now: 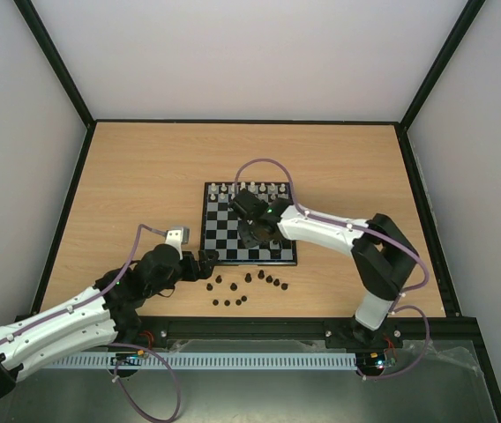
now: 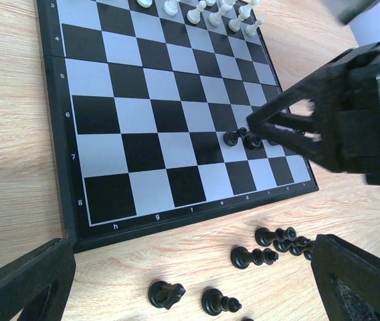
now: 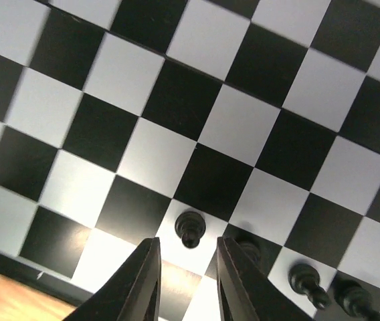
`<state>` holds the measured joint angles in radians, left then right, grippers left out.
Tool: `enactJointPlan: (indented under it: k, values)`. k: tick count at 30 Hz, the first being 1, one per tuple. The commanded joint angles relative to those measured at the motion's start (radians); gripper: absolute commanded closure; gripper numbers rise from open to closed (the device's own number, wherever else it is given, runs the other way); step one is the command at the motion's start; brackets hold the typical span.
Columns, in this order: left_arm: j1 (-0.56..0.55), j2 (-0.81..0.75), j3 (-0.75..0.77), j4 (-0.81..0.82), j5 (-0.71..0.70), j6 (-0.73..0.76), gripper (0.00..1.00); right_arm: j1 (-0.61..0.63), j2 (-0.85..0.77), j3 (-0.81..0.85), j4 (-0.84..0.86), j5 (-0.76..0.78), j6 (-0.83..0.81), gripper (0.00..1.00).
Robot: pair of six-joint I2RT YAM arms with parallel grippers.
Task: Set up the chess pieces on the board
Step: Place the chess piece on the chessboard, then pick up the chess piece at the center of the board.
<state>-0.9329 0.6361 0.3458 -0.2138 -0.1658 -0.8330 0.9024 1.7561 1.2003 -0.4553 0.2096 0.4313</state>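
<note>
Hovering the right gripper [image 3: 186, 251] low over the near rows of the board [image 1: 220, 233], jaws sitting just a crack apart and gripping nothing, one dark pawn [image 3: 190, 229] standing free right past the tips. Spotting a few more standing beside it on that row. Most of the dark pieces [image 1: 250, 284] lying on the table just off the board's near edge, white pieces [image 1: 246, 189] lining its far edge. Parking the left gripper [image 2: 191, 247] wide open and empty by the board's near-left corner.
</note>
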Motion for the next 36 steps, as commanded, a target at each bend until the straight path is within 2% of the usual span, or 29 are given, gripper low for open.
enactJointPlan:
  k: [1,4,7,9,20,22,27,30,32,36]
  values:
    - [-0.005,0.002,0.015,0.022,-0.014,0.011,0.01,-0.003,-0.113,-0.015,-0.061,-0.025,-0.005,0.73]
    - [-0.004,-0.001,0.021,0.010,-0.023,0.011,0.00,0.002,-0.189,-0.030,-0.061,-0.059,-0.006,0.60]
    - [-0.004,-0.005,0.025,-0.001,-0.032,0.011,0.01,0.021,-0.267,-0.063,-0.063,-0.081,0.003,0.31]
    - [-0.004,-0.007,0.027,-0.006,-0.034,0.010,0.01,0.039,-0.320,-0.090,-0.063,-0.086,0.011,0.01]
    - [-0.005,-0.012,0.035,-0.019,-0.038,0.009,0.01,0.254,-0.503,-0.259,-0.063,-0.030,0.152,0.01]
    - [-0.004,-0.015,0.033,-0.020,-0.038,0.008,0.00,0.297,-0.511,-0.288,-0.057,-0.009,0.187,0.09]
    - [-0.005,-0.027,0.026,-0.017,-0.035,0.002,0.01,0.389,-0.467,-0.331,-0.036,0.042,0.265,0.42]
    - [-0.005,-0.034,0.023,-0.015,-0.031,-0.002,0.00,0.408,-0.419,-0.341,-0.007,0.040,0.280,0.57]
    - [-0.004,-0.039,0.021,-0.017,-0.029,-0.003,0.01,0.415,-0.389,-0.346,0.021,0.026,0.282,0.64]
    - [-0.004,-0.052,0.017,-0.021,-0.028,-0.007,0.00,0.421,-0.329,-0.347,0.074,0.002,0.279,0.67]
